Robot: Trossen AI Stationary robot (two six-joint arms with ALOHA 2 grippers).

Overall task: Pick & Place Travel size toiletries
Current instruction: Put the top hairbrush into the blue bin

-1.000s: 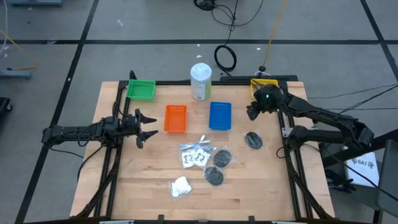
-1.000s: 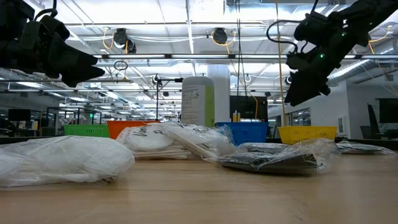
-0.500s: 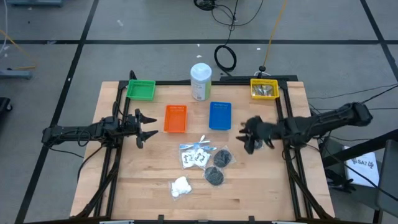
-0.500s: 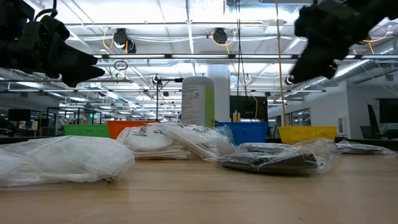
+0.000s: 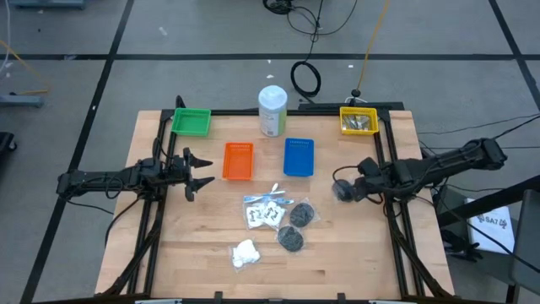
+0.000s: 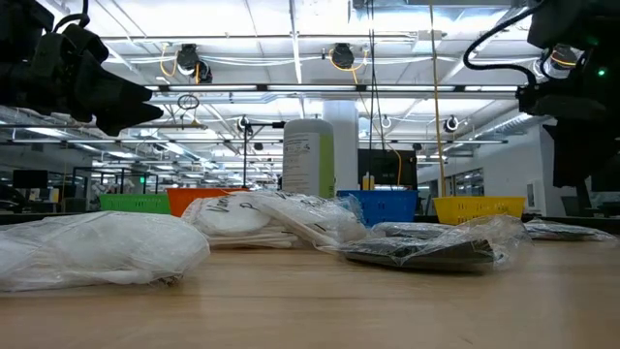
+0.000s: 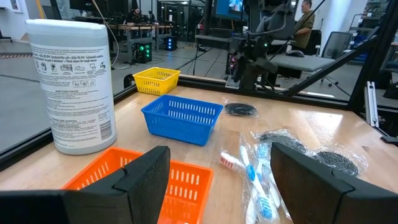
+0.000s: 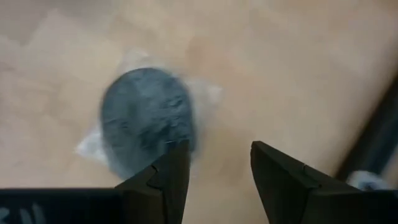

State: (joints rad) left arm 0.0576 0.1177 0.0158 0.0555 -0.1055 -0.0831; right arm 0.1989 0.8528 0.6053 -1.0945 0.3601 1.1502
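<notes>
A dark grey round puff in clear wrap (image 5: 340, 193) lies on the table at the right; it also shows in the right wrist view (image 8: 148, 121). My right gripper (image 5: 348, 186) is open just above it, fingers (image 8: 168, 180) pointing down beside its edge, touching nothing that I can see. Two more wrapped puffs (image 5: 297, 224), clear sachets with slim brushes (image 5: 265, 209) and a white fluffy wad (image 5: 245, 252) lie at mid-table. My left gripper (image 5: 200, 171) is open and empty at the table's left, level above the wood.
Green (image 5: 191, 122), orange (image 5: 238, 160), blue (image 5: 299, 157) and yellow (image 5: 359, 121) trays stand along the far half, the yellow one holding something silvery. A tall white bottle (image 5: 272, 110) stands at the far middle. Black frame rails (image 5: 386, 169) run along both sides.
My right gripper has swung from beside the yellow tray toward the table's near edge and now stands over the wrapped puff at the right. The things on the table have stayed where they were.
</notes>
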